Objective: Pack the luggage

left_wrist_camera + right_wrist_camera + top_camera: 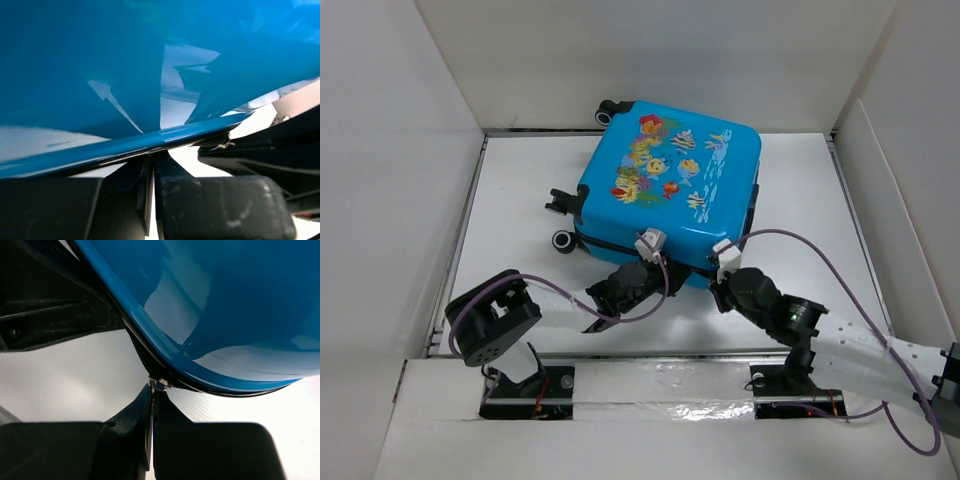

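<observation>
Right gripper [152, 397] and left gripper [150, 172] sit at the near seam of the luggage [670, 180], a closed bright-blue hard-shell suitcase with fish print: the zipping-up stage, I judge.
It lies flat, print up, toward the white table's [800, 200] far edge, long axis left-right, black wheels [563, 241] facing the left edge. The right pinches the small metal zip pull [159, 385]; the left is closed, nothing visibly held. Next: draw the pull along the track, left steadying.

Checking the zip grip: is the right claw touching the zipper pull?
Touching. The right wrist view shows the right claw pinching the zipper pull at the luggage seam.
</observation>
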